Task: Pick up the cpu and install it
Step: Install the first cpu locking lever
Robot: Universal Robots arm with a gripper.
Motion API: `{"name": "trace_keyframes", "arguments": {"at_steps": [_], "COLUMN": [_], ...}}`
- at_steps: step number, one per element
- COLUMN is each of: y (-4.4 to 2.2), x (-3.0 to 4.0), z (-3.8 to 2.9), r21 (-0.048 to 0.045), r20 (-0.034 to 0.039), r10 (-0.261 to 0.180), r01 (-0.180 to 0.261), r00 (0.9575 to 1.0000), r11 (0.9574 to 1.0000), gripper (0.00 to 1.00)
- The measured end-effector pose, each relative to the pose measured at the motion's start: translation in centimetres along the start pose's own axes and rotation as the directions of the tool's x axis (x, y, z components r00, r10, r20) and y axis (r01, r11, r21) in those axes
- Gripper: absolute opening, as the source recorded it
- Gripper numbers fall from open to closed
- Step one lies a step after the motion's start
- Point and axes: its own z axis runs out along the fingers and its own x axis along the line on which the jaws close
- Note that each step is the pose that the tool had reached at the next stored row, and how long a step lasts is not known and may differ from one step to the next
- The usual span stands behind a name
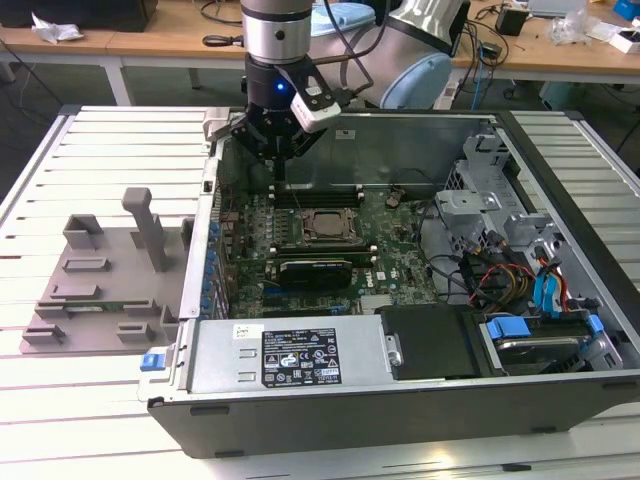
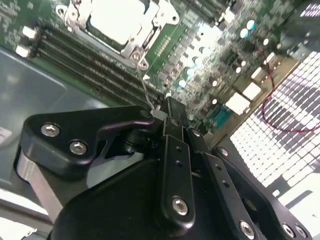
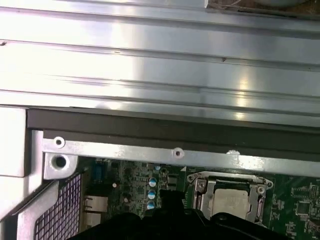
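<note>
Your tool (image 1: pixel 277 165) hangs over the far edge of the board (image 1: pixel 400 265) inside the open case (image 1: pixel 560 190), just behind the memory slots (image 1: pixel 315 196). In the second wrist view the tool's (image 2: pixel 167 107) black, matte fingers (image 2: pixel 175 150) are pressed together to a narrow tip with no gap between them, and nothing sits there; a thin wire lever (image 2: pixel 144 87) runs from the socket corner toward that tip, though you cannot tell whether the two touch.

The cpu (image 1: pixel 322 222) already lies in the socket (image 1: pixel 322 238) at the middle of the board. In the exterior view it reads as a dull grey square inside a dark metal frame. In the second wrist view the cpu (image 2: pixel 117 19) is a pale, washed-out flat plate, cut off by the picture edge, ringed by the bright stamped-steel socket (image 2: pixel 135 47). In the first wrist view the cpu (image 3: pixel 231 202) shows smooth and silvery, its near part hidden behind the tool's dark body.

The board is green and densely studded with small round capacitors. On the ribbed metal table (image 1: pixel 100 150), at the exterior view's left, stands a grey plastic tray (image 1: pixel 100 290) with blocky uprights, well apart from the tool. A black drive cover (image 1: pixel 432 342) and blue latches (image 1: pixel 505 328) fill the near side of the case
</note>
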Motion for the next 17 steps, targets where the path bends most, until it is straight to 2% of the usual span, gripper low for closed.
{"name": "trace_keyframes", "arguments": {"at_steps": [5,17], "y": [0.03,-0.07], "x": [-0.14,-1.45], "z": [0.64,0.75], "r21": [0.0002,0.0003], "r20": [-0.0005,-0.0005], "r10": [0.0,0.0], "r01": [0.0,0.0], "r00": [1.0,1.0], "r11": [1.0,1.0], "gripper": [0.11,0.11]}}
